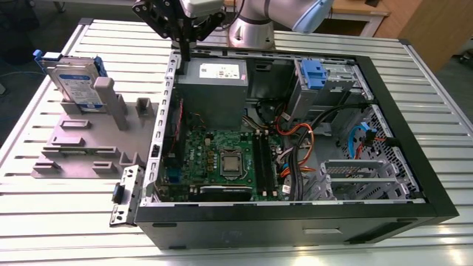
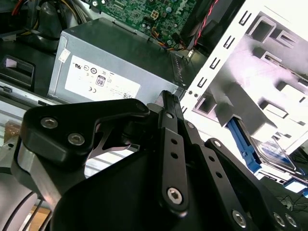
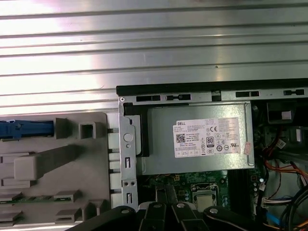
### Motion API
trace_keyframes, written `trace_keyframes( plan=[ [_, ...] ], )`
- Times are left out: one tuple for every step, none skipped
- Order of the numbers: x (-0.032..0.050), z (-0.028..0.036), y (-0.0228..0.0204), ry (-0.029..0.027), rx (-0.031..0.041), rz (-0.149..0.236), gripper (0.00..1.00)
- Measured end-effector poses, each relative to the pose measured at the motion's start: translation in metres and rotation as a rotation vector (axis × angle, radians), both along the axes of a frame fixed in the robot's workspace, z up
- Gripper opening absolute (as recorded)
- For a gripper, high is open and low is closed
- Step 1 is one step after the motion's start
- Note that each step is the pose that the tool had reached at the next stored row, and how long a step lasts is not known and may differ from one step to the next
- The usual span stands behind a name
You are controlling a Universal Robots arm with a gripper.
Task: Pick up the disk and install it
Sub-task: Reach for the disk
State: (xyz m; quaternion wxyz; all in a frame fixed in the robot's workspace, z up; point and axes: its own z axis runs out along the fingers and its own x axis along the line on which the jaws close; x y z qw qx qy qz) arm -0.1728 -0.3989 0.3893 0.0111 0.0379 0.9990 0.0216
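The disk is a silver drive with a white-and-blue label and blue rails. It stands upright in a slot at the far end of the grey fixture, on the exterior view's left. In the second wrist view the disk lies beyond the case wall, and its blue rail shows in the first wrist view. My gripper hangs above the far left corner of the open computer case, over the power supply's edge. Its black fingers are shut together with nothing between them. It is well apart from the disk.
The grey power supply with a white sticker sits in the case's far corner, right below the gripper. A motherboard, cables and a blue-latched drive bay take up the case interior. Ribbed metal table surrounds the case and fixture.
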Motion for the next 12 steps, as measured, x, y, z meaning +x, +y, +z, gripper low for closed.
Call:
trace_keyframes(
  plan=[
    [-0.0002, 0.0, 0.0, 0.0, 0.0, 0.0, 0.11],
    [-0.0003, 0.0, 0.0, 0.0, 0.0, 0.0, 0.11],
    [-0.0005, 0.0, 0.0, 0.0, 0.0, 0.0, 0.11],
    [-0.0009, 0.0, 0.0, 0.0, 0.0, 0.0, 0.11],
    [-0.0012, 0.0, 0.0, 0.0, 0.0, 0.0, 0.11],
    [-0.0015, -0.0001, 0.0, 0.0, 0.0, 0.0, 0.11],
    [-0.0019, -0.0001, 0.0, 0.0, 0.0, 0.0, 0.11],
    [-0.0024, -0.0001, 0.0, 0.0, 0.0, 0.0, 0.11],
    [-0.0031, -0.0001, -0.0001, 0.0, 0.0, 0.0, 0.11],
    [-0.0038, -0.0001, 0.0, 0.0, 0.0, 0.0, 0.11],
    [-0.0045, -0.0002, 0.0, 0.0, 0.0, 0.0, 0.11],
    [-0.0054, -0.0001, 0.0, 0.0001, -0.0001, 0.0, 0.11]
  ],
)
